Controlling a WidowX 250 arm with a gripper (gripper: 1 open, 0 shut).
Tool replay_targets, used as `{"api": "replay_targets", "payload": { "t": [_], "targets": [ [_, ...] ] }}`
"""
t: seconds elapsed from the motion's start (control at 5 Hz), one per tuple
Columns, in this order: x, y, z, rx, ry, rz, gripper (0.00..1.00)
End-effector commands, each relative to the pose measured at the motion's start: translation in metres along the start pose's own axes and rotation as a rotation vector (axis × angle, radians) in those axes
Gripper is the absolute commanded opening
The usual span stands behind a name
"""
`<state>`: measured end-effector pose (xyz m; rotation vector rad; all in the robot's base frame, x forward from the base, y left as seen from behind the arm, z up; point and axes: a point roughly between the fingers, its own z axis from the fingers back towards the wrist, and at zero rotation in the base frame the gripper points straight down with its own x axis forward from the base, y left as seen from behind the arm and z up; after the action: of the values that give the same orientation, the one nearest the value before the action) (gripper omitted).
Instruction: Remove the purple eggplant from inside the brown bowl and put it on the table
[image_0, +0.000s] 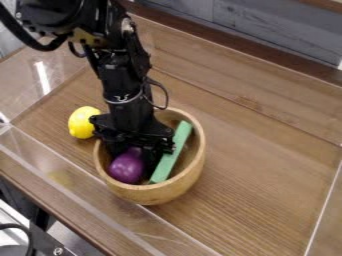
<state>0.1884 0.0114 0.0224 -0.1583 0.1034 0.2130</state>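
The brown bowl (187, 172) sits left of the table's (267, 150) middle. In its left half lies the purple eggplant (127, 168), fat end toward the camera and stem end hidden under the gripper. My gripper (134, 143) reaches straight down into the bowl. Its dark fingers (112, 138) stand open around the eggplant's upper end. The black arm rises up and to the left out of the bowl.
A flat green block (170, 152) leans inside the bowl's right half, next to the eggplant. A yellow lemon (83, 122) lies on the table against the bowl's left rim. Clear acrylic walls (54, 190) run along the table's edges.
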Motion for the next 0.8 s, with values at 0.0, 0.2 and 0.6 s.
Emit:
{"api": "replay_targets", "payload": {
  "t": [0.0,0.2,0.6],
  "targets": [
    [-0.013,-0.002,-0.002,-0.017,0.066,0.032,0.0],
    [-0.008,-0.003,0.004,-0.028,0.061,0.043,0.0],
    [0.004,-0.005,0.02,-0.054,0.049,0.06,0.0]
  ]
}}
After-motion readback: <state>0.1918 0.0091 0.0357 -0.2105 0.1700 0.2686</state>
